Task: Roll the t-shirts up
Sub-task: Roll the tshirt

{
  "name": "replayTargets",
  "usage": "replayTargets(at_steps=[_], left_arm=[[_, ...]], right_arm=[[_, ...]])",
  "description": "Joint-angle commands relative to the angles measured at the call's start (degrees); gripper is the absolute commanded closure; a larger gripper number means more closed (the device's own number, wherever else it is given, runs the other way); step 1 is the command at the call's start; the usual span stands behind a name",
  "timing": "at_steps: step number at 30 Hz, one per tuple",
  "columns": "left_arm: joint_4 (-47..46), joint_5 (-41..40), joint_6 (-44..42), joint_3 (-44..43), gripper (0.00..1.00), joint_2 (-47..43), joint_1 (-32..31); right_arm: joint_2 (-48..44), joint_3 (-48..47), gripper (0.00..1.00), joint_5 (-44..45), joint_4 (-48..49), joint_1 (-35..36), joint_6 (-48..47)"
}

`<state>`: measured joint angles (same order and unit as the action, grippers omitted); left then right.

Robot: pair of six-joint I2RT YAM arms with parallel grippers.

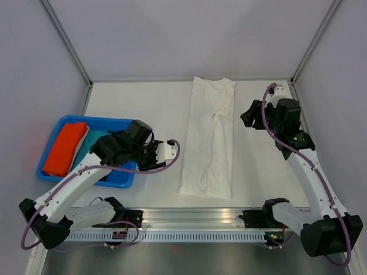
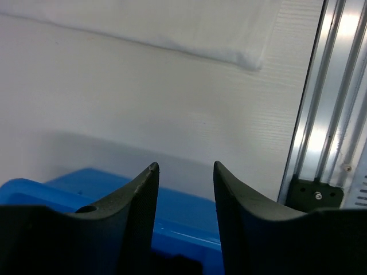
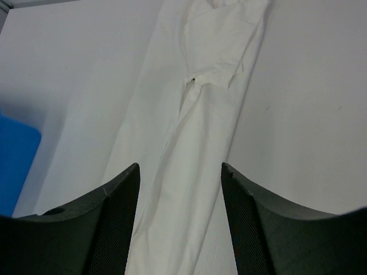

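white tee (image 1: 209, 137) laid flat mid-table | tray (image 1: 103, 120) seen at its 9 o'clock, orange tee (image 1: 64, 148) inside | left gripper (image 2: 184, 172), right gripper (image 3: 179, 172) spread, empty

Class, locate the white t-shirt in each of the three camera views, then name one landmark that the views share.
Top external: the white t-shirt is a long folded strip mid-table, between the two arms.
Left wrist: only one corner shows, along the top edge.
Right wrist: it runs down the centre of the picture.
Shared landmark: the blue tray.
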<state>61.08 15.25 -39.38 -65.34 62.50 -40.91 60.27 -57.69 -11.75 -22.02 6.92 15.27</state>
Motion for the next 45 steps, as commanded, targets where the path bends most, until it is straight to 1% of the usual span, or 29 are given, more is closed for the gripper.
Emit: replayTargets(at_steps=[1, 2, 4, 5, 6, 7, 8, 9, 10, 11, 12, 13, 14, 15, 16, 17, 18, 19, 20, 21, 22, 23, 24, 27, 29, 35, 37, 40, 45], left_arm=[[-0.05, 4.95, -16.30, 3.18, 0.50, -7.03, -0.14], [-3.13, 7.06, -18.35, 4.94, 0.49, -8.08, -0.23], [-7.71, 9.96, -23.00, 9.68, 0.46, -8.71, -0.23], [-13.21, 11.46, -27.03, 11.36, 0.46, -8.19, -0.23], [-16.49, 11.39, -27.33, 12.77, 0.46, -6.97, -0.23], [-19.48, 11.65, -27.25, 14.61, 0.46, -5.56, -0.23], [-20.90, 12.95, -28.12, 14.80, 0.47, -2.24, -0.23], [-20.91, 14.27, -28.99, 14.98, 0.47, -1.08, -0.23], [-21.09, 15.85, -31.44, 15.85, 0.48, -0.02, -0.23], [-21.52, 19.35, -32.16, 16.73, 0.48, -0.01, -0.23], [-24.23, 21.12, -32.43, 17.78, 0.48, -0.10, -0.31], [-24.86, 22.79, -33.48, 19.45, 0.47, 0.08, -0.32], [-25.30, 24.81, -36.44, 20.16, 0.47, 0.69, -0.49], [-25.92, 24.92, -38.21, 20.69, 0.47, 1.39, -1.27], [-26.62, 24.66, -40.58, 22.09, 0.47, 1.92, -1.46], [-27.41, 23.96, -41.65, 22.71, 0.48, 3.49, -1.55], [-27.59, 24.04, -42.88, 23.32, 0.47, 4.20, -1.63], [-28.03, 24.22, -44.89, 24.11, 0.46, 4.82, -1.81], [-27.95, 24.39, -45.43, 24.38, 0.46, 5.52, -2.07], [-28.03, 23.78, -46.14, 24.91, 0.46, 6.31, -3.64], [-28.29, 23.08, -47.53, 25.26, 0.46, 6.67, -4.53], [-28.73, 21.86, -47.64, 25.44, 0.46, 7.11, -5.14], [-28.91, 21.41, -47.55, 25.53, 0.46, 8.24, -6.11], [-29.00, 20.96, -49.04, 26.22, 0.46, 10.18, -6.47], [-29.09, 20.97, -51.23, 27.02, 0.46, 10.54, -6.90], [-30.57, 20.35, -49.92, 27.55, 0.45, 12.82, -8.49], [-31.80, 19.92, -49.66, 27.99, 0.45, 13.35, -9.01], [-33.13, 18.77, -49.22, 28.43, 0.45, 14.23, -10.60], [-33.39, 17.98, -48.78, 27.90, 0.47, 17.65, -11.13]], right_arm=[[-0.85, 4.23, 0.35, -4.41, 9.67, 0.03, -1.90], [-1.90, 5.73, 0.36, -5.38, 12.67, 0.03, -3.04], [-2.61, 9.51, 0.36, -6.53, 20.22, 0.55, -8.57], [-2.44, 10.31, 0.36, -6.97, 21.48, 0.99, -10.76], [-1.92, 10.93, 0.36, -8.02, 23.58, 1.86, -12.79], [-1.39, 11.37, 0.37, -12.46, 23.34, 2.31, -19.16], [-0.17, 10.59, 0.38, -15.29, 20.29, 2.92, -23.40], [0.28, 9.19, 0.37, -17.85, 16.26, 5.01, -27.79], [0.72, 5.70, 0.37, -21.18, 4.21, 6.25, -39.32], [1.25, 4.27, 0.36, -20.86, -1.74, 7.74, -43.44], [1.34, 3.47, 0.36, -19.64, -6.93, 10.28, -47.31], [1.25, 3.64, 0.36, -18.06, -15.07, 11.35, -49.96], [0.64, 4.33, 0.36, -15.96, -19.16, 12.49, -56.42], [0.29, 4.95, 0.36, -15.50, -23.46, 15.12, -60.75], [-0.15, 7.05, 0.36, -15.41, -30.47, 16.62, -64.97], [-2.59, 8.98, 0.36, -13.41, -31.32, 20.73, -70.49], [-4.18, 11.18, 0.36, -13.21, -31.24, 22.77, -72.12], [-5.59, 15.37, 0.36, -13.73, -30.46, 24.09, -74.39], [-8.04, 17.24, 0.40, -14.35, -29.93, 25.93, -78.42], [-8.85, 20.05, 0.44, -14.96, -29.23, 26.82, -80.37], [-8.85, 20.94, 0.48, -14.27, -28.70, 27.88, -80.83], [-8.42, 21.56, 0.49, -13.31, -28.26, 31.11, -80.75], [-7.98, 22.70, 0.49, -11.39, -27.03, 32.70, -81.09], [-6.22, 24.72, 0.49, -9.53, -23.35, 37.02, -82.32], [-4.90, 25.34, 0.49, -9.35, -22.37, 38.25, -83.29], [-3.85, 28.42, 0.49, -8.56, -21.93, 42.11, -83.91], [-3.15, 29.56, 0.50, -7.86, -19.91, 43.17, -83.04], [-1.65, 29.92, 0.50, -7.68, -17.97, 43.53, -82.94], [0.98, 31.76, 0.51, -6.71, -15.60, 43.62, -81.54]])
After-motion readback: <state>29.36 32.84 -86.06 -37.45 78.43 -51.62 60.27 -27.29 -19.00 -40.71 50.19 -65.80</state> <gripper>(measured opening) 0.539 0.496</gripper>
